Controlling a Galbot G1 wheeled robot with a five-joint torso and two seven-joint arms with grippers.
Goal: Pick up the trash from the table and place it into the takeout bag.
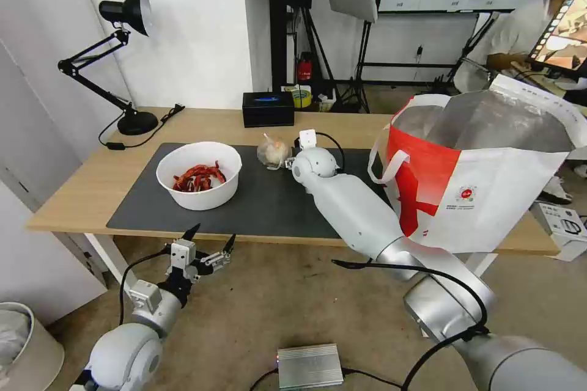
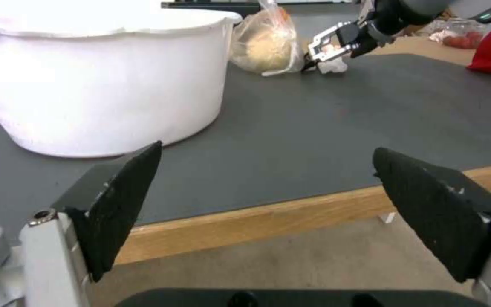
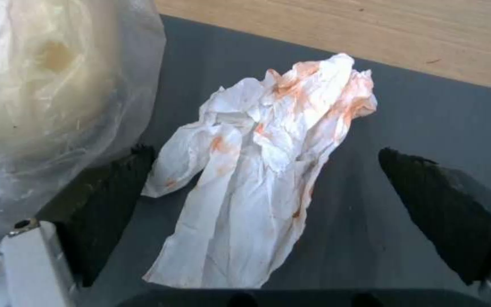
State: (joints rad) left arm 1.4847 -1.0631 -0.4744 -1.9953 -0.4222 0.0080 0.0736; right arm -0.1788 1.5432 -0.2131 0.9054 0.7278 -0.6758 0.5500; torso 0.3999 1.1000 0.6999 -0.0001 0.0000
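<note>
The crumpled white tissue [image 3: 262, 170], stained orange, lies on the dark mat [image 3: 427, 123] between the spread fingers of my open right gripper [image 3: 262, 213]. Its one finger presses against the knotted clear bag [image 3: 47, 98]. In the head view my right arm reaches over the mat to that bag [image 1: 273, 151]. The white bowl [image 1: 197, 182] of red scraps stands on the mat's left part. My left gripper [image 1: 208, 244] is open just in front of the table's front edge [image 2: 268, 213], facing the bowl [image 2: 103, 81]. The takeout bag [image 1: 483, 177] stands open at the table's right end.
A black box [image 1: 268, 109] sits at the table's back edge and a black desk lamp [image 1: 125, 61] at the back left. A clear tray with red bits [image 2: 453, 37] lies beyond my right gripper [image 2: 320, 64]. A metal box [image 1: 309, 365] lies on the floor.
</note>
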